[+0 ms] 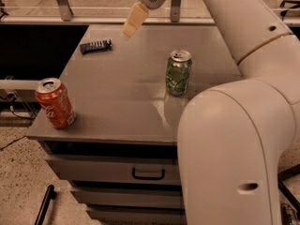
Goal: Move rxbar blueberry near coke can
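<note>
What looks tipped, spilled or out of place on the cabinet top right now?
Nothing stands out. The coke can stands upright near the front-left corner, the green can upright mid-right, the rxbar blueberry flat at the back left. The claw hangs above the back edge, right of the bar.

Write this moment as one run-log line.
gripper: in air, right of snack bar | snack bar: far left, not held | red can: table's front left corner

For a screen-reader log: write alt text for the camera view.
The gripper hangs above the far edge of the table, near the rxbar. The coke can stands at the near-left corner, a green can mid-right; the arm fills the right.
</note>
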Tool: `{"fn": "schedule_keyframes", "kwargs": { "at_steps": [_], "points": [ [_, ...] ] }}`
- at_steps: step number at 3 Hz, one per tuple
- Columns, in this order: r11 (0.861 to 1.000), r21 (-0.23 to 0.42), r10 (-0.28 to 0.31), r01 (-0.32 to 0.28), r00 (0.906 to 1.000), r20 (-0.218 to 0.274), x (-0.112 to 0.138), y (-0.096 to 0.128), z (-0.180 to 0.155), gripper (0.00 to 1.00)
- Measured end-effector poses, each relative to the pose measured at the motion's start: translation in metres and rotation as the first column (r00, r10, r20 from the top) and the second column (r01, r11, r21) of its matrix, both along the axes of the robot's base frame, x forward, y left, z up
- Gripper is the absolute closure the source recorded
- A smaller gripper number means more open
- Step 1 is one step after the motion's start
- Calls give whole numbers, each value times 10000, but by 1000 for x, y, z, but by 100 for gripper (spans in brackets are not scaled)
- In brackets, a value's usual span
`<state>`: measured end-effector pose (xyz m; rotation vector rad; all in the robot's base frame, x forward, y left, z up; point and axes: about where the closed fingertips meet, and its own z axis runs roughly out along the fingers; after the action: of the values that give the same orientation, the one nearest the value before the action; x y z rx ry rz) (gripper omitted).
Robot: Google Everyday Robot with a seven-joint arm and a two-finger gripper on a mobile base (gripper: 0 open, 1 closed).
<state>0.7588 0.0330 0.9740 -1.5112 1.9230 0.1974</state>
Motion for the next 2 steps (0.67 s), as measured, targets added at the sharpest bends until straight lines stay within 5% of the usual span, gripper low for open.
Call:
{"fn": "schedule_keyframes", "kwargs": {
  "at_steps": [2],
  "points": [
    [9908, 1125, -780, 748, 9967, 238, 69, 25, -43, 0]
  ]
}}
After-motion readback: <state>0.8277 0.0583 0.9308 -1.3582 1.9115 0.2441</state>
